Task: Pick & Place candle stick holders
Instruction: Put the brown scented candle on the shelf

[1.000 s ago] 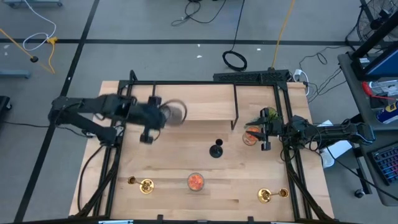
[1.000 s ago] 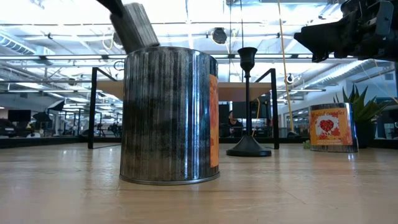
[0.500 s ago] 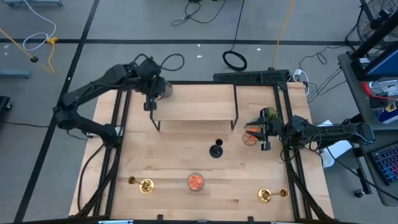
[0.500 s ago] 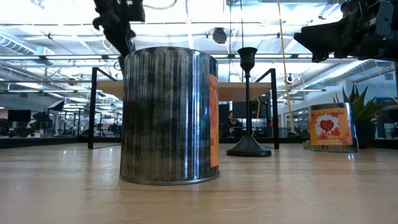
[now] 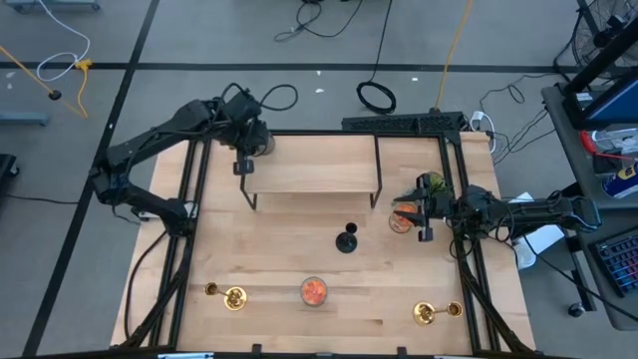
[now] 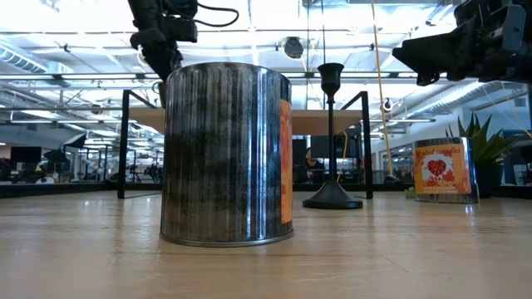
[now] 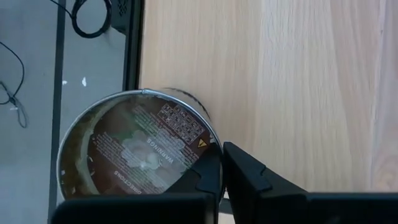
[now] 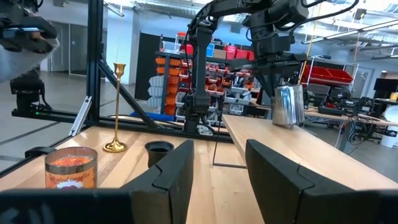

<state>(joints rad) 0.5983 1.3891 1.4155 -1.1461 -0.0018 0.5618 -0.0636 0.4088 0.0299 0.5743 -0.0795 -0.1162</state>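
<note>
From above I see the wooden table (image 5: 299,219) inside its black frame; my left gripper (image 5: 246,152) hangs over the raised shelf (image 5: 314,178) at the far left corner, pinching a grey jar's (image 5: 261,146) rim. The black holder (image 5: 346,240) stands mid-table, gold holders (image 5: 234,298) (image 5: 425,314) near the front edge, an orange jar (image 5: 313,290) between them. Low down, that jar (image 6: 226,154) blocks much. My right gripper (image 8: 214,168) waits at the right edge, fingers apart, empty, beside another orange jar (image 5: 402,218).
</note>
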